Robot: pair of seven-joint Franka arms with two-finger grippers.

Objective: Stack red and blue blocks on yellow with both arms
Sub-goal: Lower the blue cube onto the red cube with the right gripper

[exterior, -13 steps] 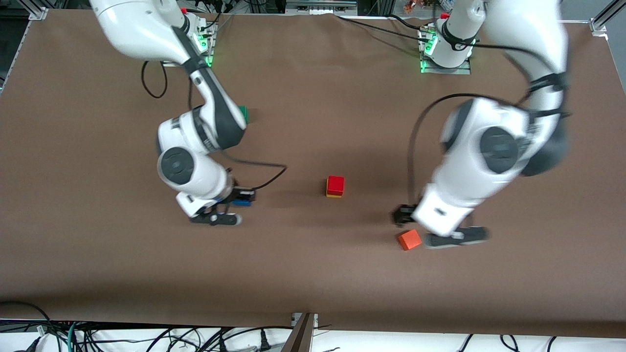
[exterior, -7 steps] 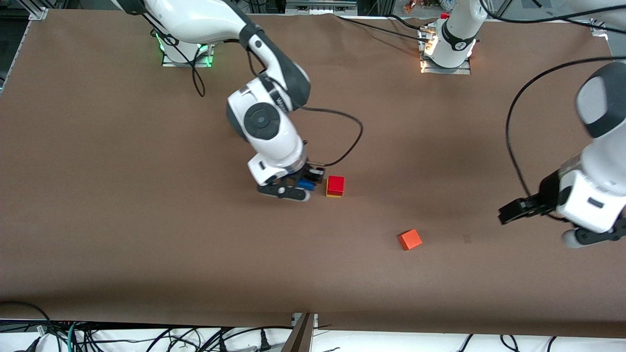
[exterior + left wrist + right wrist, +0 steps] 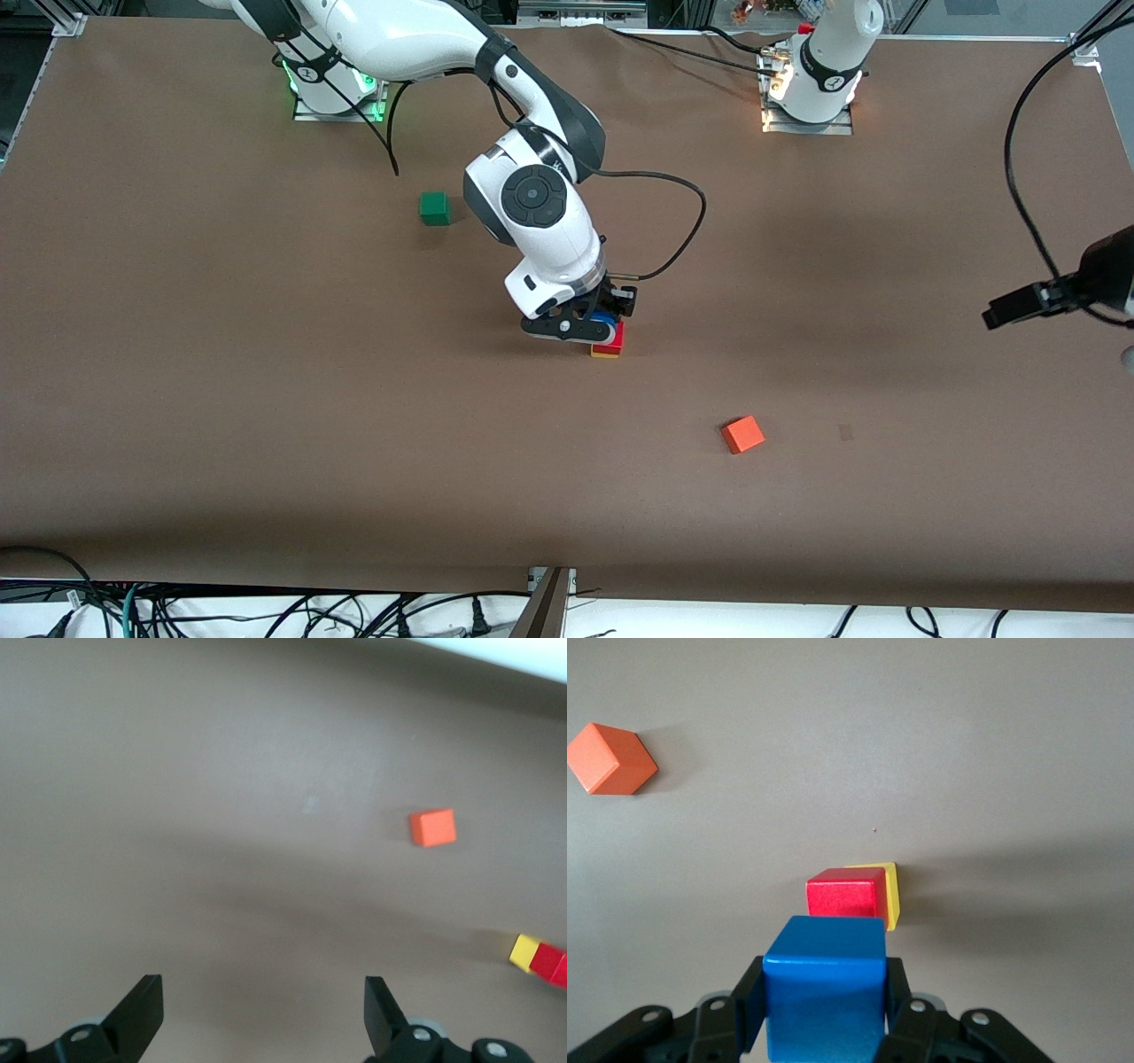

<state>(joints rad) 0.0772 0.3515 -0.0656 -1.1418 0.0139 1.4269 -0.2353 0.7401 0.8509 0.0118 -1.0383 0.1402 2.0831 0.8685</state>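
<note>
Since half a second ago your right gripper point(image 3: 604, 324) carried the blue block point(image 3: 825, 986), fingers clamped on it, over the red block point(image 3: 844, 893) on yellow point(image 3: 889, 893) | left gripper point(image 3: 261, 1014) withdrew toward its worktop point(image 3: 177, 399) end, fingers spread, waiting.

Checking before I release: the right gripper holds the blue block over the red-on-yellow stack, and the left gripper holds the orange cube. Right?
Not quite. The left gripper is open and holds nothing, per the left wrist view; the orange cube lies on the table. The right gripper does hold the blue block.
</note>
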